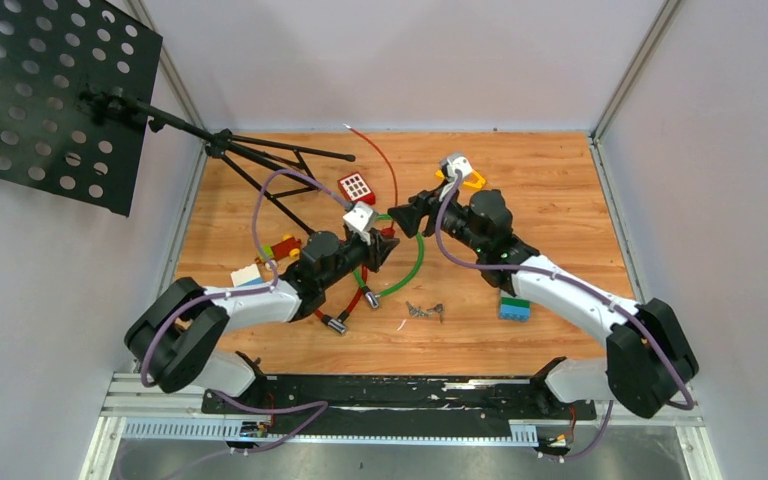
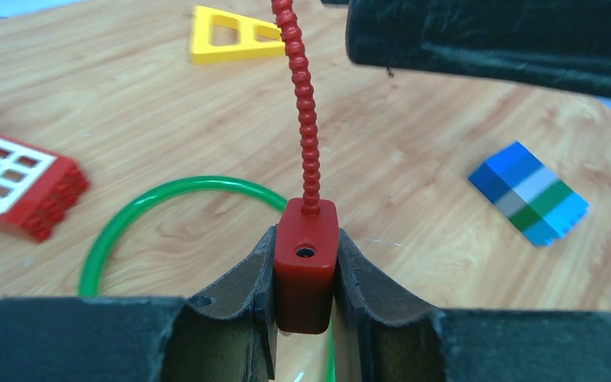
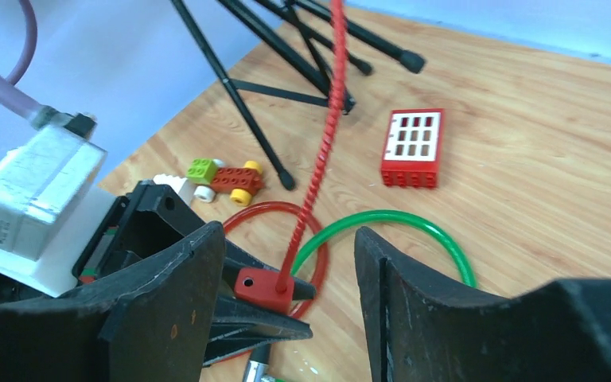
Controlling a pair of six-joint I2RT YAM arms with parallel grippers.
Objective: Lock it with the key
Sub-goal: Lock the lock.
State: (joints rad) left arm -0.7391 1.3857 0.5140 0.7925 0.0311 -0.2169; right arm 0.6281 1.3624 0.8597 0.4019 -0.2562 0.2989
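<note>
**Table** (image 1: pixel 560 200): wooden top, two arms at its near edge.

**Task items**
- Red lock block (image 2: pixel 306 278): lifted off the table near its centre, clamped upright between the two fingers of the left gripper (image 2: pixel 305 232), keyhole face towards the left wrist camera.
- Beaded red cable (image 2: pixel 306 119): rises from the top of the block and runs towards the far edge.
- Key bunch (image 1: pixel 425 311): small dark metal pieces lying flat near the middle of the near edge, well apart from both grippers; too small to make out detail.

**End effectors**
- Left gripper: narrow, both fingers pressed against the sides of the red lock block.
- Right gripper (image 3: pixel 286 235): jaws wide apart, facing the left gripper. The block and the foot of the cable sit below the gap, and neither finger touches them.

**Other items**
- Green cable loop (image 1: pixel 415 265): on the table below the two grippers.
- Red cable loop (image 3: pixel 286 208): just beside the green one, on the left.
- Red window brick (image 1: pixel 356 187): flat, towards the far edge.
- Yellow triangle piece (image 2: pixel 231 36): far side, behind the right arm.
- Striped blue-green block (image 1: pixel 514 308): near the right arm.
- Small brick car (image 3: pixel 223 177): left side.
- Black music stand (image 1: pixel 50 100): legs at the far left corner.
</note>
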